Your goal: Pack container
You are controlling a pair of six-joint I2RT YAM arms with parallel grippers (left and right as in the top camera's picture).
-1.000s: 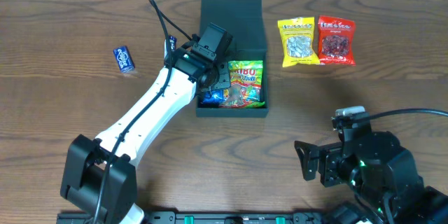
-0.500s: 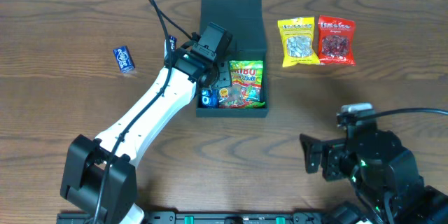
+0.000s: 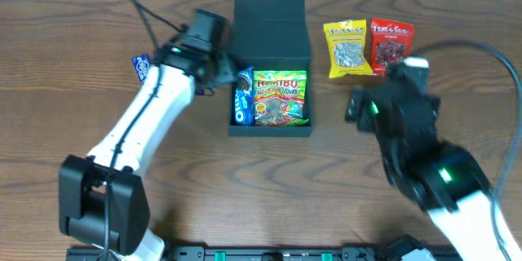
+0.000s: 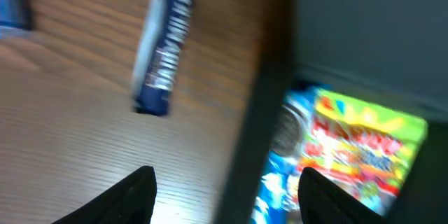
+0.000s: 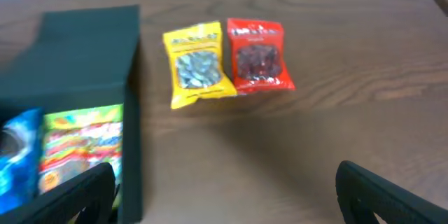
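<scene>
The dark teal container [image 3: 270, 127] stands open at the table's middle, lid flap [image 3: 269, 20] lying back. Inside are a blue cookie packet [image 3: 244, 96] and a colourful gummy bag [image 3: 281, 96]. My left gripper [image 3: 222, 69] is open and empty, straddling the container's left wall [image 4: 255, 133]; the gummy bag [image 4: 364, 140] shows beside it. My right gripper [image 3: 355, 104] is open and empty over bare table right of the container [image 5: 87, 42]. A yellow packet [image 3: 346, 47] and a red packet [image 3: 391, 46] lie ahead of it, also in the right wrist view [image 5: 198, 63] [image 5: 257, 54].
A small blue packet [image 3: 139, 66] lies left of the left arm. A thin blue stick packet [image 4: 164, 49] lies on the wood just left of the container. The table's far edge runs behind the container's lid.
My left gripper has come out of the container, up and to the left, leaving the blue cookie packet inside. My right arm has swung from the front right up toward the container's right side.
</scene>
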